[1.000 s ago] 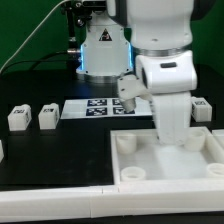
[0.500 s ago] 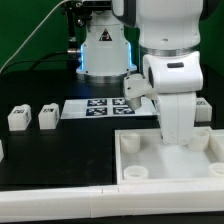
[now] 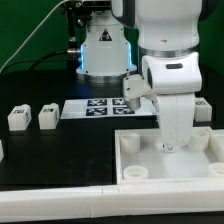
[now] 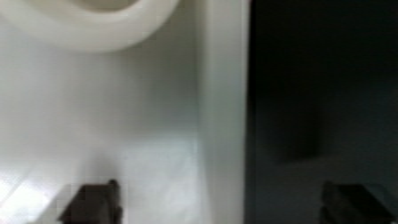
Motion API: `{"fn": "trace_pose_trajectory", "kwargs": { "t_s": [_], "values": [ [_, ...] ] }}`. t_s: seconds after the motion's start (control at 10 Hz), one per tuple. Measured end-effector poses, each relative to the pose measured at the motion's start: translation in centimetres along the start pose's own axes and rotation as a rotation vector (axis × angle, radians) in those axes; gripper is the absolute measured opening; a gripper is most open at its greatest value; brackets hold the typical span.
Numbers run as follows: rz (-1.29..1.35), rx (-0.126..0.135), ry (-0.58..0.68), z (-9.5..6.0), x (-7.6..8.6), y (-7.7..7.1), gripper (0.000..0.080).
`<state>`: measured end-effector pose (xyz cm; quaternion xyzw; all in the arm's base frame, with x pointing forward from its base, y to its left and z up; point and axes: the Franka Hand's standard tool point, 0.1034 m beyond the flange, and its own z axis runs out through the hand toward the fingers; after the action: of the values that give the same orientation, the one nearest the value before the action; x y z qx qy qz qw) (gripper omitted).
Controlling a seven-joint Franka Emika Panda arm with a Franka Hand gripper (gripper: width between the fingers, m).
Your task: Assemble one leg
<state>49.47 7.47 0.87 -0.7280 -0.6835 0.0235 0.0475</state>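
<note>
My claw (image 4: 222, 204) is spread wide and carries nothing. One fingertip (image 4: 93, 200) hangs over the white tabletop tray (image 3: 190, 170) and the other over the black table (image 3: 60, 160), so I stand astride the tray's outer wall. I take this to be the step of letting go of the tray before any leg goes in, though the wrist view is blurred, and I am down close to the table top. By my judgement the next move calls for opening fully, then rising straight up clear of the wall. No leg is near my grasp: one leg (image 3: 17, 118) and a second (image 3: 47, 117) sit side by side on the exterior view's left, well apart from me, and a third (image 3: 201, 108) sits just behind my arm on the exterior view's right. The tray holds nothing. Each corner socket (image 3: 125, 143) I can see is empty, including the round one (image 4: 107, 20) close to my fingers.
</note>
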Motion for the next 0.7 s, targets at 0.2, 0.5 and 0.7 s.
{"fn": "trace_pose_trajectory", "kwargs": {
  "t_s": [0.2,0.5,0.7],
  "values": [
    [0.000,0.000,0.000,0.01,-0.02,0.00,0.0631],
    [0.001,0.000,0.000,0.01,-0.05,0.00,0.0649],
    [0.002,-0.002,0.000,-0.10,-0.11,0.07,0.0649]
  ]
}}
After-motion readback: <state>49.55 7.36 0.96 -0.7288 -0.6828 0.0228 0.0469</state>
